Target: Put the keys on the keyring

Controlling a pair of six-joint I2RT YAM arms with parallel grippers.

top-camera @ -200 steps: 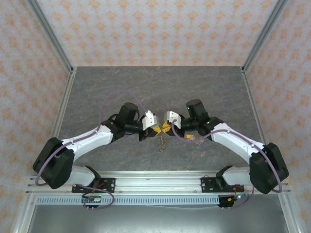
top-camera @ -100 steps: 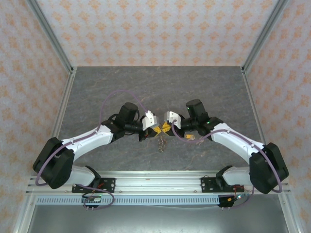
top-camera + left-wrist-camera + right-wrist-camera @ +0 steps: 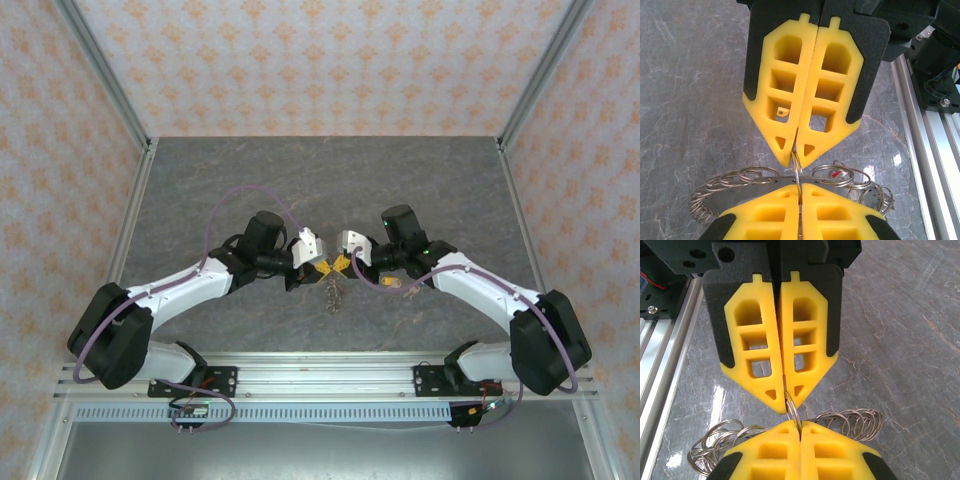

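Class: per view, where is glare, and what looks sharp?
Left wrist: glare spot on the table near the rail, keyring loops sharp. Right wrist: pale sheen beside the rail, loops crisp. Top external: even light, keyring too small to resolve.

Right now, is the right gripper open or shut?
Shut. In the right wrist view, the yellow fingers of the right gripper press together with no gap, pinching a thin loop of the keyring at their tips.

My table (image 3: pixel 300 180) is a grey, marble-veined slab filling the middle of the frame. An aluminium rail (image 3: pixel 330 372) runs along its near edge at the bottom. Just below the frame's centre the keyring (image 3: pixel 331 293), a bunch of wire loops, is over the slab; I cannot tell if it touches.
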